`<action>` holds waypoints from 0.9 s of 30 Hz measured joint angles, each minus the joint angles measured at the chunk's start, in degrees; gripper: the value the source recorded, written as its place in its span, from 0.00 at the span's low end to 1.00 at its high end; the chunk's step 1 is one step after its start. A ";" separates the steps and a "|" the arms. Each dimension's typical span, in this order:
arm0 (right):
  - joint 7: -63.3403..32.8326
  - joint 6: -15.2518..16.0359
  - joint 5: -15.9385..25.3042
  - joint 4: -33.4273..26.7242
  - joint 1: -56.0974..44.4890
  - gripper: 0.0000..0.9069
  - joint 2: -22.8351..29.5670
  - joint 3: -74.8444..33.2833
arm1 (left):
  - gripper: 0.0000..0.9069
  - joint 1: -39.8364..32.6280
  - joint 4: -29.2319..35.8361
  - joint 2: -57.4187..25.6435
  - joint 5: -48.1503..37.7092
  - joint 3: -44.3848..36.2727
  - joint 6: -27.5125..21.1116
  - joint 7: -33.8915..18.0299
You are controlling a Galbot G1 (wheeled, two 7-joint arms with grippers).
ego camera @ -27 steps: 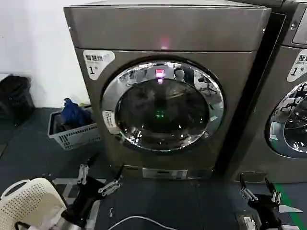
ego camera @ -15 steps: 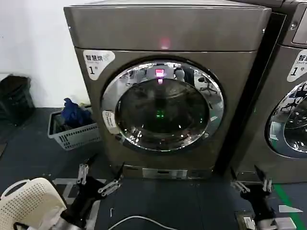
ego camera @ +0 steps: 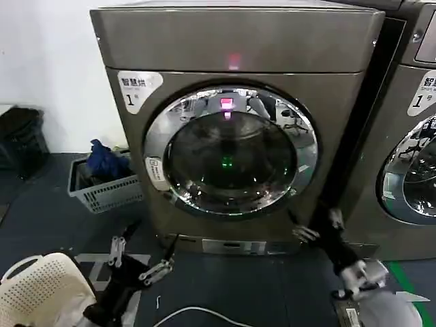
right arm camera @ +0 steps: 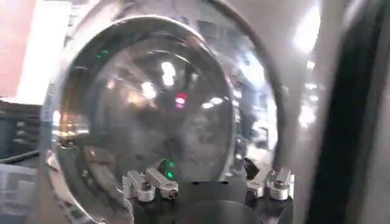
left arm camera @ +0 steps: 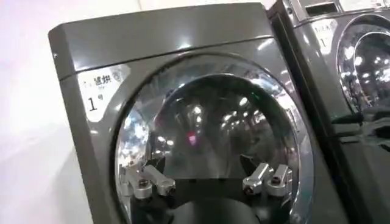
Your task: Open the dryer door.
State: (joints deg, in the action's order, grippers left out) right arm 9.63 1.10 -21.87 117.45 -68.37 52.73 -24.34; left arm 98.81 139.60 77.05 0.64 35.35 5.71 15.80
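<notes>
The dryer point(ego camera: 238, 48) is a bronze-grey front-loader with a white "1" sticker and a pink light. The dryer door point(ego camera: 230, 151), a chrome ring around dark glass, sits flush against the front, shut. My right gripper point(ego camera: 317, 226) is open, low at the door's lower right, close to the machine front and touching nothing. In the right wrist view the dryer door point(right arm camera: 152, 103) looms close beyond the open right gripper point(right arm camera: 210, 184). My left gripper point(ego camera: 139, 257) hangs open near the floor, below the door's left side. The left wrist view has the dryer door point(left arm camera: 213, 134) farther off past the left gripper point(left arm camera: 207, 181).
A twin grey machine point(ego camera: 412, 136) stands right beside the dryer. A grey basket of blue clothes point(ego camera: 102, 184) sits on the floor at the left, a white perforated basket point(ego camera: 41, 293) nearer me. A white cable point(ego camera: 191, 313) lies on the dark floor.
The right gripper has risen from the floor at the far right and swung left toward the dryer's lower right front. The left gripper has barely moved. The door stays shut.
</notes>
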 joint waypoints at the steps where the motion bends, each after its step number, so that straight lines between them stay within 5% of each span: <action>1: 0.20 -0.24 -0.43 -0.54 1.38 1.00 -0.61 1.47 | 1.00 0.29 0.19 0.23 0.23 0.02 0.01 0.00; 27: -0.64 -0.97 -3.89 -14.15 35.79 1.00 1.52 33.38 | 1.00 2.23 0.40 2.80 2.57 0.70 1.27 0.20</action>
State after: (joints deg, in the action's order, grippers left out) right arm 8.99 0.13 -25.75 103.30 -32.58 54.25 9.04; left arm 101.04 140.00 79.85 3.21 36.05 6.98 16.00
